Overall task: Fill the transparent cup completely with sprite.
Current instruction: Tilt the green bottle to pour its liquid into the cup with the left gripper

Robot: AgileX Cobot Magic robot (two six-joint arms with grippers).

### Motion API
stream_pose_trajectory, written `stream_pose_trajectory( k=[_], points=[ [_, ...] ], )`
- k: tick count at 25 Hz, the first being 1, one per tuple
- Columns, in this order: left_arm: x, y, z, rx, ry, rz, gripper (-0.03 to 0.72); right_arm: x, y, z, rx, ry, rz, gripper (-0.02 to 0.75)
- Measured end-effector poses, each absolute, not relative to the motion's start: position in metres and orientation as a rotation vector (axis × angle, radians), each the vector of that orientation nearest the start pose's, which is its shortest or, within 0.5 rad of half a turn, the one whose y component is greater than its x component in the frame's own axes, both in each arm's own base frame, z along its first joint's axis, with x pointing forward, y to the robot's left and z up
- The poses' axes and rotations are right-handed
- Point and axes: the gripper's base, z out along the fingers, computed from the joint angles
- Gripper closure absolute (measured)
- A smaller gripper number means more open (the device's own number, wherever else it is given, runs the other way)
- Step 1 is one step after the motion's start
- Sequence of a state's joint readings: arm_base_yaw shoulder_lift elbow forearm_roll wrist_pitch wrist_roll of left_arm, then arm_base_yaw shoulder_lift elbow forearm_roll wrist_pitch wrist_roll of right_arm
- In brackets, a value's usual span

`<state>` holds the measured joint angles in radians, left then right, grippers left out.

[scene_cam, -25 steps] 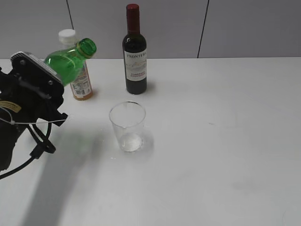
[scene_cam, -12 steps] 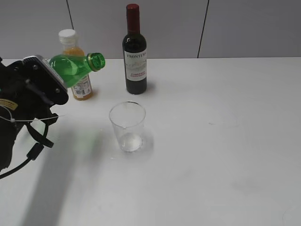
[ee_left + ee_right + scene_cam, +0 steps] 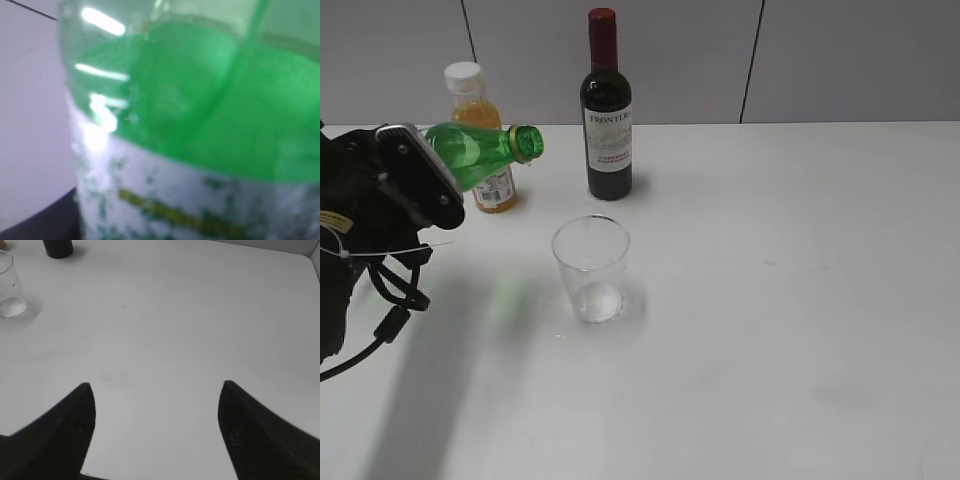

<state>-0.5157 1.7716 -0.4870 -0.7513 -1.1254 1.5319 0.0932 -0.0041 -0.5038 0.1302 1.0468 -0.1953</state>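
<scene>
The transparent cup (image 3: 591, 266) stands upright and empty on the white table. It also shows at the top left of the right wrist view (image 3: 9, 286). My left gripper (image 3: 412, 185) is shut on the green sprite bottle (image 3: 480, 152), which is tilted almost flat, its open mouth pointing right, up and left of the cup. The bottle's green body and white-green label fill the left wrist view (image 3: 190, 130), blurred. My right gripper (image 3: 156, 390) is open and empty over bare table, out of the exterior view.
An orange juice bottle (image 3: 485, 150) with a white cap stands behind the sprite bottle. A dark wine bottle (image 3: 606, 115) with a red top stands behind the cup. A grey wall runs along the table's back edge.
The sprite bottle has tipped further towards level and its mouth has moved right and down, nearer the cup. The cup has not moved.
</scene>
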Motion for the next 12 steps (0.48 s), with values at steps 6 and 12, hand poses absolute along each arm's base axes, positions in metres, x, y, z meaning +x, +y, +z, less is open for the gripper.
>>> stream_pose_trajectory(
  k=[6,12],
  points=[
    [0.2679,-0.0870,0.1518,1.044,1.549,1.090,0.221,-0.0067,0.0097,0.2800,-0.295,1.995,0.090,0.156],
    [0.2679,-0.0870,0.1518,1.097,1.526,1.131,0.221,-0.0067,0.0097,0.2800,-0.295,1.995,0.090,0.156]
  ],
)
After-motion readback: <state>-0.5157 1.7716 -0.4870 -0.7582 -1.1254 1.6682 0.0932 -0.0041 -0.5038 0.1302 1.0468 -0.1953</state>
